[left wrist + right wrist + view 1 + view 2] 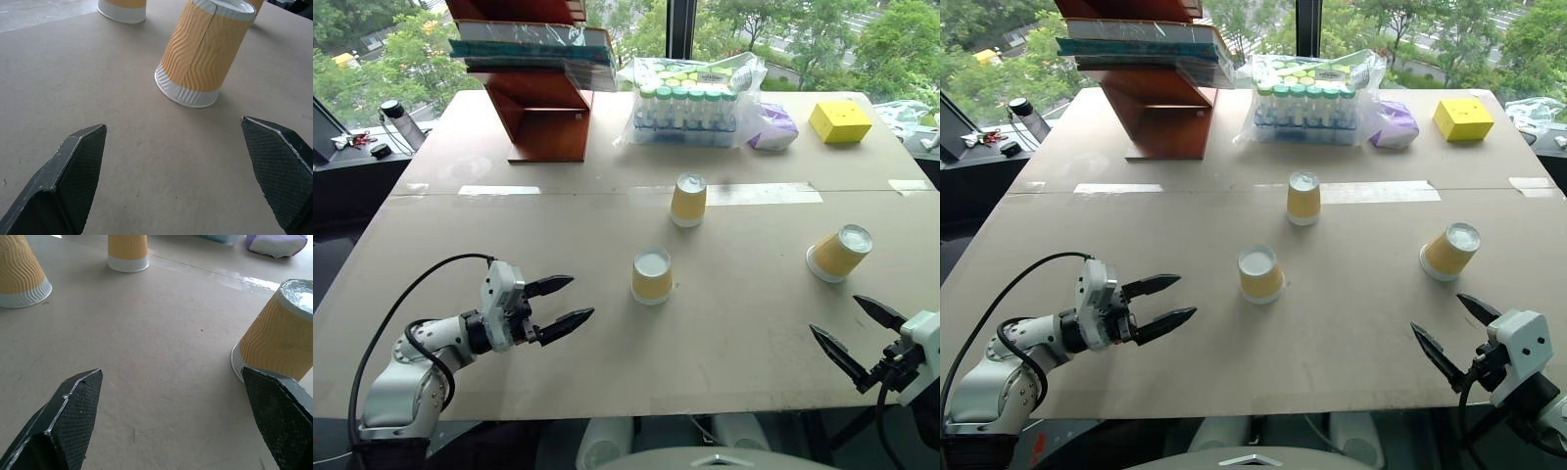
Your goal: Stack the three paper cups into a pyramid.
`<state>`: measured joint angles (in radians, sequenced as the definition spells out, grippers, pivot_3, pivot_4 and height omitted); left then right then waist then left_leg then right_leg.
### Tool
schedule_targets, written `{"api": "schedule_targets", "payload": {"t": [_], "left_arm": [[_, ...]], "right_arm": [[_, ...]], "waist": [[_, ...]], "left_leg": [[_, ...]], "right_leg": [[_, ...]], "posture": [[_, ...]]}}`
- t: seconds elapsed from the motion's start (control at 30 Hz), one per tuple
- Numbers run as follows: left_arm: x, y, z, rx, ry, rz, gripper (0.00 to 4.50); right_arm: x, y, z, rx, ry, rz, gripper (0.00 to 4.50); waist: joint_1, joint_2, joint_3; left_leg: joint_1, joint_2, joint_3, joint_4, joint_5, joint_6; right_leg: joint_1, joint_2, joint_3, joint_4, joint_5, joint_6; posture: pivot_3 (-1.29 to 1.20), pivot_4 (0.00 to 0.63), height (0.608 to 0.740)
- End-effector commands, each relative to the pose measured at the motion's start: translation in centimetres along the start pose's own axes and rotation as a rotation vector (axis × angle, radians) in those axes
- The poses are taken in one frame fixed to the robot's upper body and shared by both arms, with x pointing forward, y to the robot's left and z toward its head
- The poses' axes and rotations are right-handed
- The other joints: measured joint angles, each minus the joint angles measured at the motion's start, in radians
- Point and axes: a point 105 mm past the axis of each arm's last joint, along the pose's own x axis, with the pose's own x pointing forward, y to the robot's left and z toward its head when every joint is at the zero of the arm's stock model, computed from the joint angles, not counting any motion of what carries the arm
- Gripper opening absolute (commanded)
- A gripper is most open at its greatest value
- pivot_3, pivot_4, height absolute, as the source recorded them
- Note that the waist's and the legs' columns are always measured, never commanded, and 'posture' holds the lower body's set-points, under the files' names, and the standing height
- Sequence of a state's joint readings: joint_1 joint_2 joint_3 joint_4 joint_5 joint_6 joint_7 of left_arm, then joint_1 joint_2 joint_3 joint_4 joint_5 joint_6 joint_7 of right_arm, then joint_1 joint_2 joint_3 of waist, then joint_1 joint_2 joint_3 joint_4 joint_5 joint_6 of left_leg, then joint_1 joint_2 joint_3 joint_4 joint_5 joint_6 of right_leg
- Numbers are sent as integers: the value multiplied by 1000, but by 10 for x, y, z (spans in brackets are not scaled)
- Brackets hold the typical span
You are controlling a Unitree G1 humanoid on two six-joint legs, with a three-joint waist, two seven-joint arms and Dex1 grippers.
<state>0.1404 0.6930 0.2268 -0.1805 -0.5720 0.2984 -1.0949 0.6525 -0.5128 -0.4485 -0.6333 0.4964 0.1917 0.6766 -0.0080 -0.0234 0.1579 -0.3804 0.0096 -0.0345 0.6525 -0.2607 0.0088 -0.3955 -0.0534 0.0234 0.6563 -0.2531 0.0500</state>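
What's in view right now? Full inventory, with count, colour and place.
paper cups: 3, yellow-orange and white, upside down, apart, mid-table
bottles: one bagged pack, clear with green caps, far edge
box: 1, yellow, far right
pouch: 1, purple and white, between bottles and box
stand: 1, red-brown, far left, flat items on top
table: 1, tan
left gripper: black, open, left of nearest cup
right gripper: black, open, near right cup
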Motion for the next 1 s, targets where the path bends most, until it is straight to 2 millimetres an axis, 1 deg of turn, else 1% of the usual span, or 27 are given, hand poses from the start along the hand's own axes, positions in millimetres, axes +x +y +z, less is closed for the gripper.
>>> {"api": "schedule_targets", "payload": {"t": [0.03,0.23,0.4,0.47,0.57,0.77,0.87,1.0], "left_arm": [[3,-1,12,42,-23,-23,4500],[17,-8,34,103,-73,-120,4500],[32,-16,43,152,-86,-184,4500],[41,-17,44,178,-81,-207,4500],[53,-15,41,199,-67,-212,4500],[75,-13,33,223,-39,-231,4500],[88,-12,33,229,-46,-235,4500],[101,-11,29,243,-41,-238,4500]], "right_arm": [[3,6,12,-40,-28,29,4478],[12,23,20,-31,-68,98,4478],[15,40,30,-59,-95,181,4478],[19,48,34,-61,-103,218,4478],[20,51,34,-55,-109,220,4478],[12,55,23,-45,-90,203,4478],[6,55,18,-41,-81,181,4478],[1,58,14,-38,-78,159,4478]], "waist": [[0,0,0],[1,0,0],[-1,0,0],[-1,0,0],[0,0,0],[1,0,0],[2,0,0],[0,0,0]], "left_leg": [[0,0,0,0,0,0],[0,0,0,0,0,0],[-1,0,0,0,0,0],[0,0,0,0,0,0],[0,-1,0,0,0,0],[-1,-2,0,0,0,0],[-1,-2,0,0,0,0],[-1,-2,0,0,0,0]], "right_leg": [[0,0,0,0,0,0],[0,0,-1,0,0,0],[0,1,0,0,0,0],[0,1,0,0,0,0],[0,1,0,0,0,0],[0,1,-1,0,1,2],[0,1,-1,0,1,2],[0,1,0,0,1,2]], "posture": [[0,150,740],[0,150,740],[0,150,740],[0,150,740],[0,150,740],[0,150,740],[0,150,740],[0,150,740]]}}
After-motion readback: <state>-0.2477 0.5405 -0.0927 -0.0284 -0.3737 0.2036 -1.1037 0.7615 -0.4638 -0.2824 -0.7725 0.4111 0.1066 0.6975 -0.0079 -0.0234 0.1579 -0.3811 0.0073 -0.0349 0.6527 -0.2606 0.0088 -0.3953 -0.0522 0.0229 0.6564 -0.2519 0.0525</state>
